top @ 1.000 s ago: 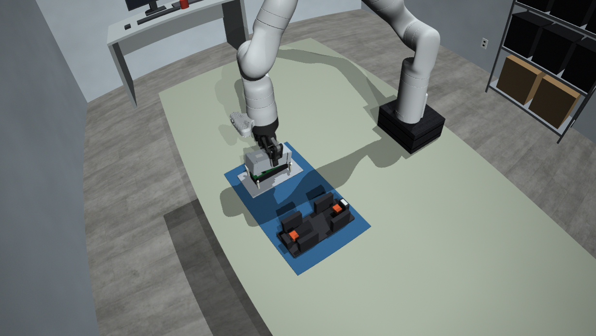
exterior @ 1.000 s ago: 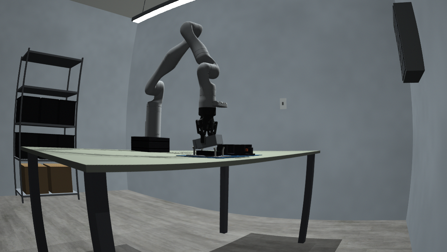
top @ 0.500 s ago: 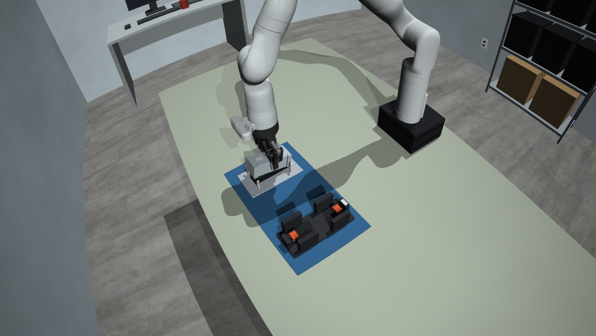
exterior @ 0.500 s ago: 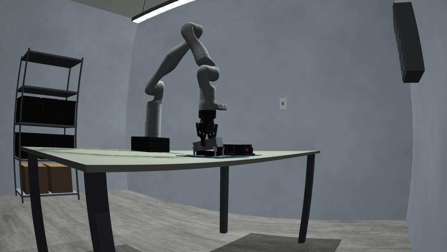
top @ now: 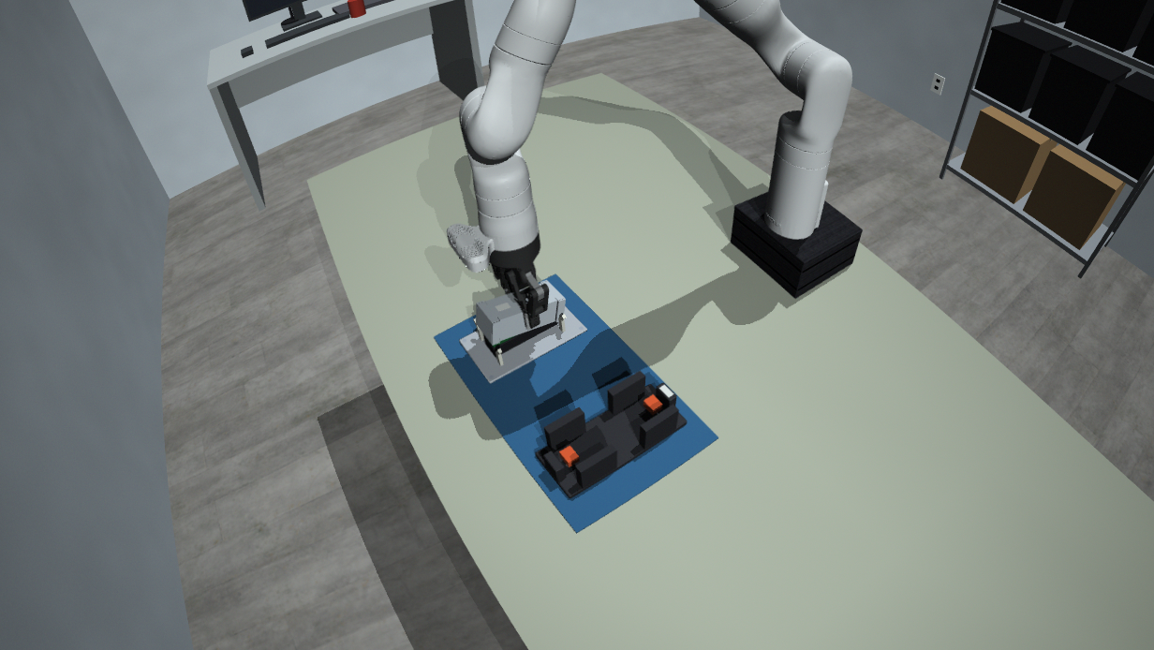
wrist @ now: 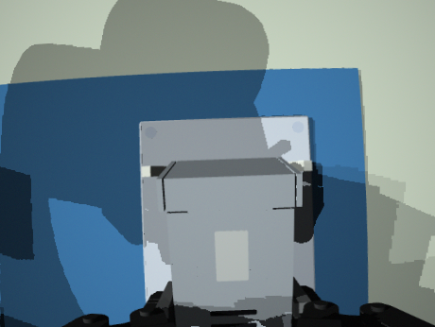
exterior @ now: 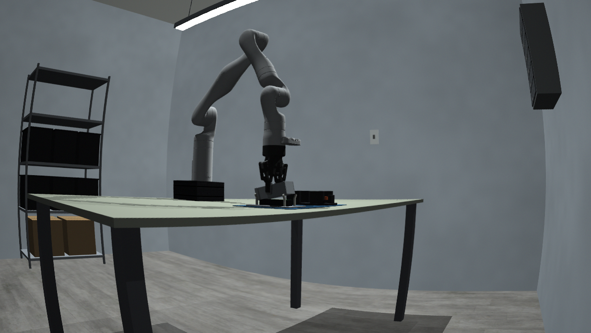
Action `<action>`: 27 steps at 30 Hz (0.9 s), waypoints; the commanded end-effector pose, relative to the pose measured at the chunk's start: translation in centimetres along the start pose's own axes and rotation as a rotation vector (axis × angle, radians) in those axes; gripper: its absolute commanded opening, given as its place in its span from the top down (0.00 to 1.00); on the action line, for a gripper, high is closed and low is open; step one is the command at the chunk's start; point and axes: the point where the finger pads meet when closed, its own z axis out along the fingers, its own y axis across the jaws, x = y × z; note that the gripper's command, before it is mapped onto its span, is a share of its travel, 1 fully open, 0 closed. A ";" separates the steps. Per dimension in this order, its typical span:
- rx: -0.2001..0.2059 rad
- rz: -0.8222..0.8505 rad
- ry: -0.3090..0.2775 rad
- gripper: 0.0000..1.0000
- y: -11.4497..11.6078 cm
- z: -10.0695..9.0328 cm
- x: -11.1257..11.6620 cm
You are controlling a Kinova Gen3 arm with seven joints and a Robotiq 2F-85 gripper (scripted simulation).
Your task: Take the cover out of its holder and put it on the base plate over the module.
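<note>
The arm rises from its block near the worktop's far right edge, arches high, then drops straight down toward the near left edge. Its black pincer points downward, fingers clamped halfway on the grey cover.

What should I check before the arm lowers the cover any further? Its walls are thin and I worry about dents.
1. Grip: the gripper is shut on the cover. Ok.
2. Holder left behind, nothing of the cover in it. Ok.
3. Position: the cover hangs over the base plate, as the wrist view shows. Ok.
4. Level: in the exterior view the cover looks tilted, one end lower. Not ok.
5. Walls clear of the upright posts on the plate: cannot tell.
6. Dents at the fingers: none visible on the top face; the gripped sides are hidden. Cannot tell.
</note>
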 end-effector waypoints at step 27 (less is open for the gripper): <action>-0.001 0.000 0.002 1.00 0.0 0.3 0.1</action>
